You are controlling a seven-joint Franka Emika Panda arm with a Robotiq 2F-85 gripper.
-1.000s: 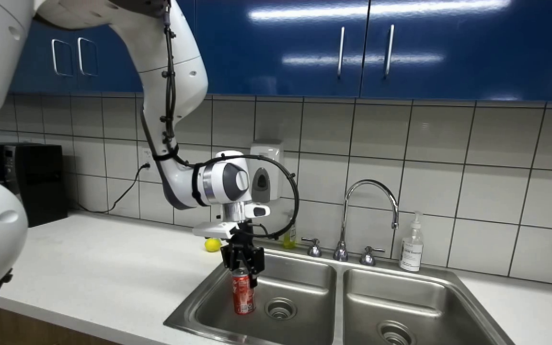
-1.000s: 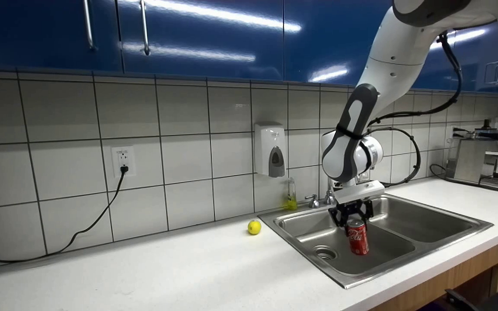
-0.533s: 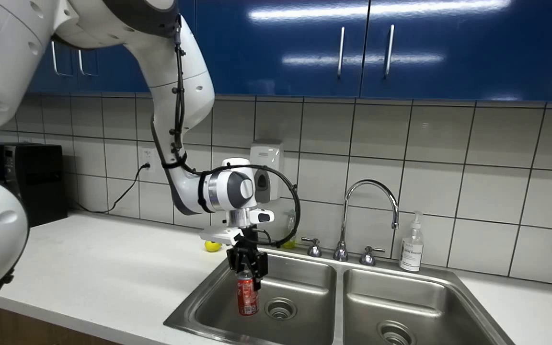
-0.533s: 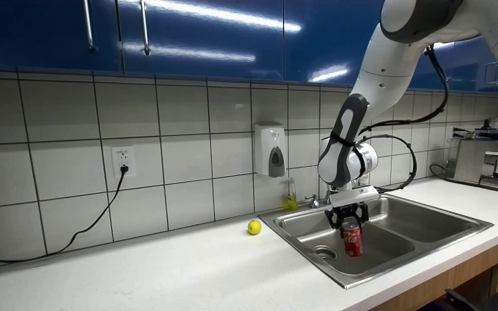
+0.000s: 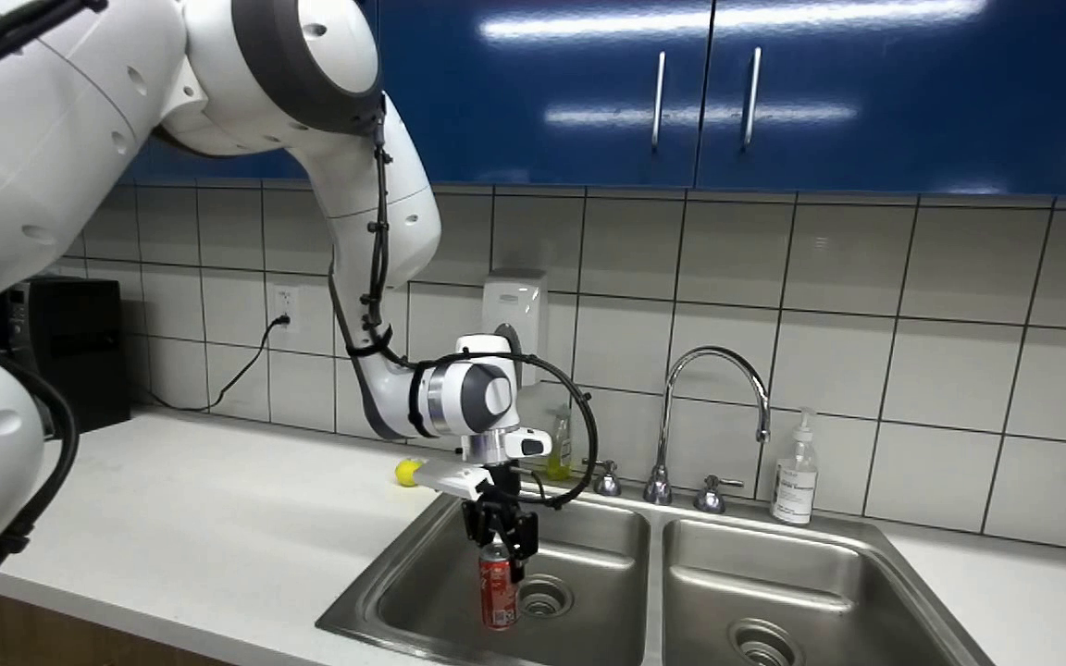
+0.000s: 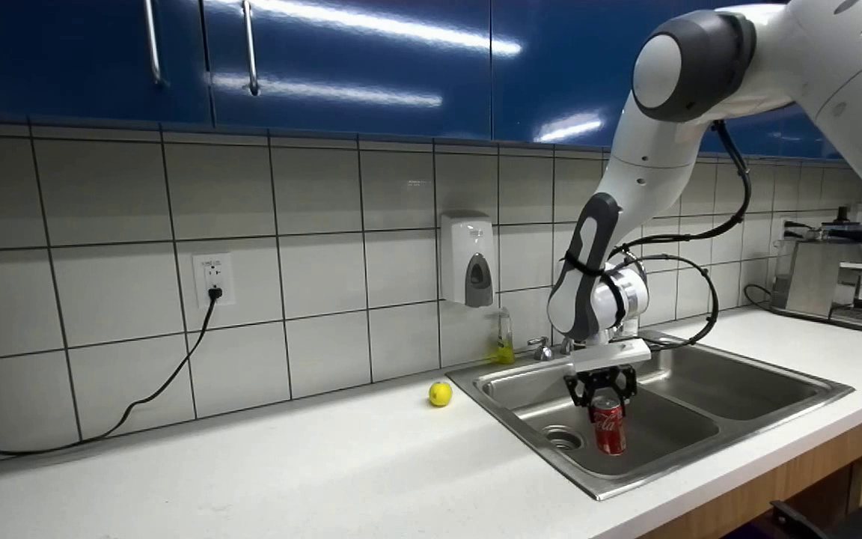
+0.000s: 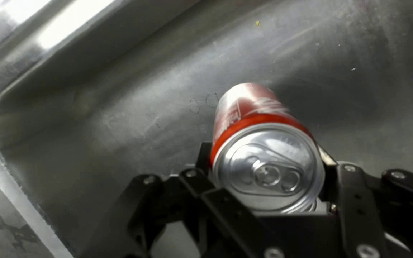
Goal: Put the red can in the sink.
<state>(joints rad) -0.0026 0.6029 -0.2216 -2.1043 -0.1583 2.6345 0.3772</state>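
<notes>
The red can (image 7: 264, 150) was inside the sink (image 5: 654, 592), in the bowl nearer the yellow round thing (image 6: 440, 394), and seemed closer to the front edge of the tabletop (image 6: 289, 464) than to its back edge by the tiles (image 6: 319, 269). The tool (image 6: 608, 410) gripped it, near upright, with its fingers (image 7: 204, 157) on either side just under the silvery lid (image 7: 264, 190).

The can would likely have handled as a stiff, smooth cylinder. Its pull tab (image 7: 278, 175) lay flat and the lid looked sealed, which suggested a full can, heavy for its size and hard to crush; an empty one would have been light and easily dented. The painted wall would probably have turned slippery if wet. Its straight part below the narrowed neck promised the surest hold, well clear of the tab.

Whether the base touched the bowl's floor could not be told in both exterior views, and in the wrist view the lid and wall hid it. The printing there was smeared, and the can covered much of the fingers' inner faces. In an exterior view the arm (image 6: 655, 157) blocked most of the faucet (image 5: 665, 416). No corner of the tabletop showed clearly.
</notes>
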